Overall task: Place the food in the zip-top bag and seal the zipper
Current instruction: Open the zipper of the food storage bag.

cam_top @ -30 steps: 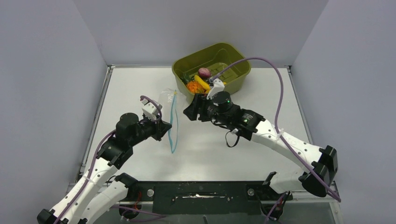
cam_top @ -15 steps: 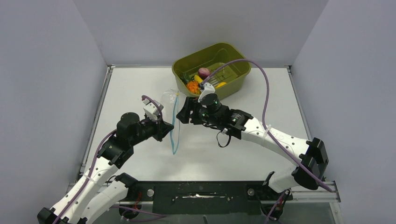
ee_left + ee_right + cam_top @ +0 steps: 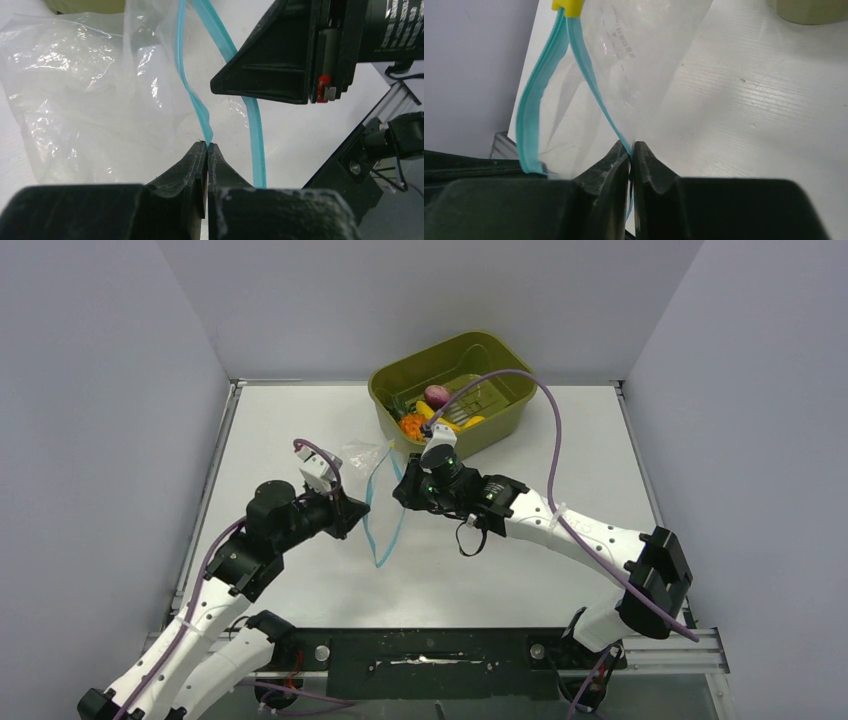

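The clear zip-top bag (image 3: pixel 360 452) lies left of the basin, its teal zipper (image 3: pixel 368 528) spread into two strips. My left gripper (image 3: pixel 357 512) is shut on the left strip (image 3: pixel 192 95), pinched at the tips (image 3: pixel 207 146). My right gripper (image 3: pixel 401 493) is shut on the other strip (image 3: pixel 591 87), caught between its tips (image 3: pixel 631 146). A yellow slider (image 3: pixel 566 5) joins the strips at the far end. The food sits in the olive basin (image 3: pixel 500 346): a purple-pink piece (image 3: pixel 437 394), an orange fruit (image 3: pixel 411 426), a yellow banana (image 3: pixel 433 412).
The olive basin stands at the back of the white table, just behind my right wrist. My right arm's purple cable (image 3: pixel 553 430) arches over the basin. Grey walls enclose the table on three sides.
My right gripper has come down beside the bag and shut on the right zipper strip. The two strips now stand apart. My left gripper has kept its hold.
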Controlling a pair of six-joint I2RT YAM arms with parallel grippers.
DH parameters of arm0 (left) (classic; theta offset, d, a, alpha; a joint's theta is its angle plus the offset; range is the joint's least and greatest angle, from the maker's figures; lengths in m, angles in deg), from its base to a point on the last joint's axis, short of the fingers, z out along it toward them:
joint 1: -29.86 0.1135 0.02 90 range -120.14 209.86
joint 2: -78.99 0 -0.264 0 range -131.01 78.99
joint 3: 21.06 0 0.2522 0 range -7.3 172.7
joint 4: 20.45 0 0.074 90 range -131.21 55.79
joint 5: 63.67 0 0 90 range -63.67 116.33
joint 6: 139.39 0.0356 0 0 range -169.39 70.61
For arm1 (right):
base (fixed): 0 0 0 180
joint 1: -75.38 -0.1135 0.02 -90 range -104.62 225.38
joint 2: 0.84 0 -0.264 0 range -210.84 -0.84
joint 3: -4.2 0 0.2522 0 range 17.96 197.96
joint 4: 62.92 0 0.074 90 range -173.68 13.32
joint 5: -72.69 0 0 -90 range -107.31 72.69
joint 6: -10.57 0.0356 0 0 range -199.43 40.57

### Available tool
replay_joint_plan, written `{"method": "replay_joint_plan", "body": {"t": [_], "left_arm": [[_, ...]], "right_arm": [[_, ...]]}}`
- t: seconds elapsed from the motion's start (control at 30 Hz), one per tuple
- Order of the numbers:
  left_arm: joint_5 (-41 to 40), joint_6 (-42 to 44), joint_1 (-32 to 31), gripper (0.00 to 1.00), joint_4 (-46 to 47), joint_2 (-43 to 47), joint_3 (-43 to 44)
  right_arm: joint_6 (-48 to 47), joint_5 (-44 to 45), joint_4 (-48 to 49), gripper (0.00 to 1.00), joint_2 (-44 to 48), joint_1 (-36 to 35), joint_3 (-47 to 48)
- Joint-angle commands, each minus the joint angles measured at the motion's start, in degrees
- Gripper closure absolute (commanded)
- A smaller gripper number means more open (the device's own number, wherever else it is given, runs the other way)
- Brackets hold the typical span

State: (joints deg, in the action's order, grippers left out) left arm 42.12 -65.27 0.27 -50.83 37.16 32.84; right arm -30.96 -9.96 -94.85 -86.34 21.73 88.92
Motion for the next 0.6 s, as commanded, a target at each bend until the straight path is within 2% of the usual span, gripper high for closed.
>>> {"method": "replay_joint_plan", "body": {"t": [0.0,0.07,0.13,0.27,0.4,0.57], "left_arm": [[-7.7,-5.7,-0.2,1.0,-1.5,2.0,6.5],[-15.3,-7.9,-0.2,1.0,-4.8,2.6,9.2],[-21.2,-10.8,-0.2,1.0,-7.8,3.0,10.9],[-24.6,-11.1,-0.2,1.0,-8.2,4.1,11.7],[-21.6,-7.2,-0.2,0.9,-7.5,4.4,11.5],[-11.1,-6.0,-0.2,0.75,-4.3,4.0,8.7]], "right_arm": [[1.0,5.4,1.2,0.95,3.4,0.5,-1.5],[1.5,5.7,1.3,1.0,4.1,0.5,-2.1],[2.1,5.3,1.7,1.0,4.4,0.4,-2.3],[3.8,2.6,4.1,1.0,3.2,0.0,-2.0],[7.6,0.7,6.6,1.0,2.0,-0.4,-1.0],[11.7,1.0,11.0,1.0,1.3,-0.3,-1.3]]}}
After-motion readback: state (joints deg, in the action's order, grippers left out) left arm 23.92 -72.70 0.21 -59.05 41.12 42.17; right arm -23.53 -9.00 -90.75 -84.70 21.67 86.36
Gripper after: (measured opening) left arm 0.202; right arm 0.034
